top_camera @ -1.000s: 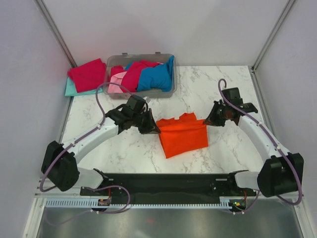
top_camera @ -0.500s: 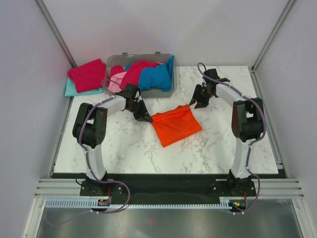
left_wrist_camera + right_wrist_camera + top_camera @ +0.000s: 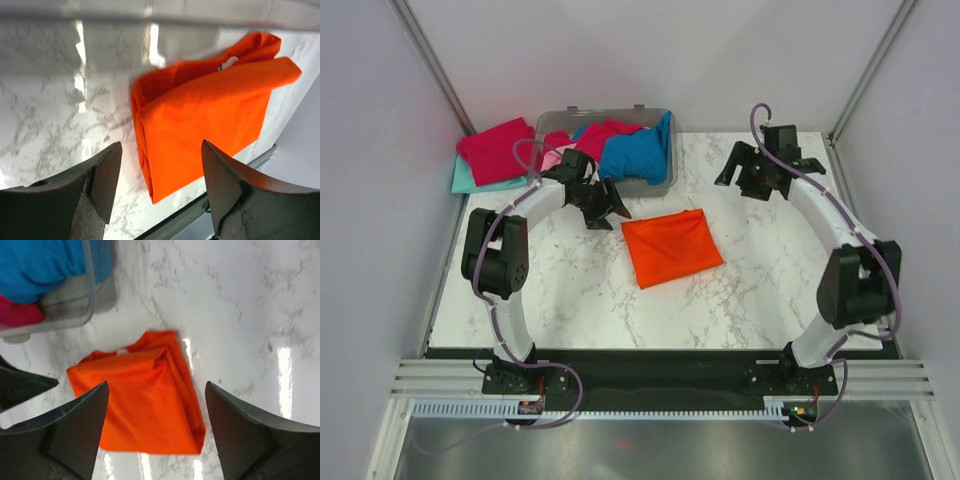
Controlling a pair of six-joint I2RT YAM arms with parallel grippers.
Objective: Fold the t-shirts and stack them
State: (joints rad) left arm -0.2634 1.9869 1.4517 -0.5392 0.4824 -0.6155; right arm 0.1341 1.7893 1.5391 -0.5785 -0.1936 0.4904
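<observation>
The bright orange t-shirt lies folded flat in the middle of the marble table, also seen in the left wrist view and the right wrist view. My left gripper hangs open just left of it, above the table, with nothing between its fingers. My right gripper is open too, raised up and to the right of the shirt, its fingers empty. A crimson t-shirt lies on a teal one at the back left.
A clear grey plastic bin stands at the back, holding crimson, pink and blue shirts; it sits right behind my left gripper. White walls close in both sides, and the black base rail runs along the near edge.
Both grippers have opened and let go of the orange shirt, which dropped flat onto the table. The arms swung back towards the far side, the right one rising up and away.
</observation>
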